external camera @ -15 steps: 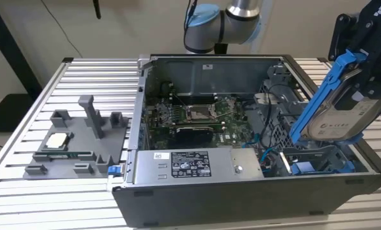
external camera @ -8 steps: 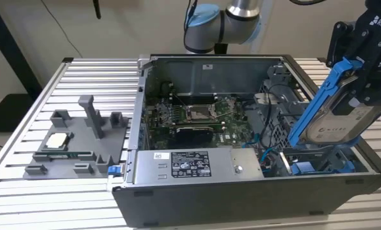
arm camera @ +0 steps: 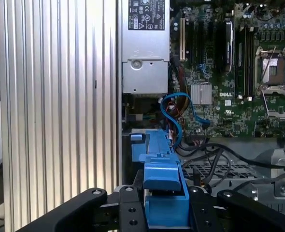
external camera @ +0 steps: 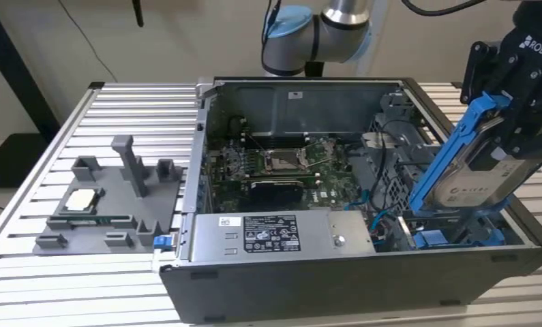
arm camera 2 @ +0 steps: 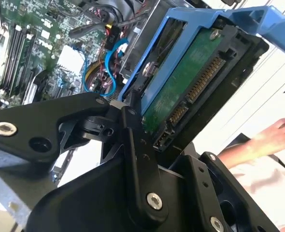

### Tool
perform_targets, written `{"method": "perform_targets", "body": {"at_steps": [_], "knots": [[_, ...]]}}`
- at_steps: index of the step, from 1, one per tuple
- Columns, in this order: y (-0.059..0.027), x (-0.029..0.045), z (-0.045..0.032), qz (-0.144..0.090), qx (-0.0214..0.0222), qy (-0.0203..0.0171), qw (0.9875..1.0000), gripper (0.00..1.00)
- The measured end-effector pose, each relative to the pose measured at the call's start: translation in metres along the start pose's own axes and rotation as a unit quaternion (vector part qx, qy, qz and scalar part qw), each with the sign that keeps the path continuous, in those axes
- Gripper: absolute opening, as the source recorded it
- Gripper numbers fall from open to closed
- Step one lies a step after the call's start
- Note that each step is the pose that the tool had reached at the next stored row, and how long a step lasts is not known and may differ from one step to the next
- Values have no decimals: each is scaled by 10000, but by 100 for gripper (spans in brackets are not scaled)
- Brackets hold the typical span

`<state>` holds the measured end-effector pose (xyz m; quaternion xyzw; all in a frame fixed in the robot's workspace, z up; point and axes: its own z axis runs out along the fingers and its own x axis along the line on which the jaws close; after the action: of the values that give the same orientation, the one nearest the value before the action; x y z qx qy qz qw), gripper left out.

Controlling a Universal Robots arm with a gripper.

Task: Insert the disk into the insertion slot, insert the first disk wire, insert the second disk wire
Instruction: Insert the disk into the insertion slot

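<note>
Black hand (external camera: 505, 133) is clamping the disk (external camera: 466, 182) near the upper end of its blue carrier, closed on both its sides. Disk is hanging steeply tilted, lower end reaching down at the insertion slot (external camera: 439, 238) at the exterior view's right end of the open computer case (external camera: 343, 286) sitting on the slatted tabletop (external camera: 116, 116), blue cables (arm camera: 170, 95) curling near the slot

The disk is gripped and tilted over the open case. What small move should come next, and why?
Probably ease the disk down along its tilt. The gripper is clamped on its upper end, and its lower end meets the blue rails of the insertion slot, yet most of it stands above the case.
</note>
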<state>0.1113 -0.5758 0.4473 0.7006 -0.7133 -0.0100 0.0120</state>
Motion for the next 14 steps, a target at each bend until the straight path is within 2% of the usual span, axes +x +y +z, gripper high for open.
{"method": "perform_targets", "body": {"at_steps": [8, 14], "knots": [[-83, -2, 132, 1, 0, 1, 10000, 33], [-96, -2, 231, 1, 0, 1, 10000, 33]]}}
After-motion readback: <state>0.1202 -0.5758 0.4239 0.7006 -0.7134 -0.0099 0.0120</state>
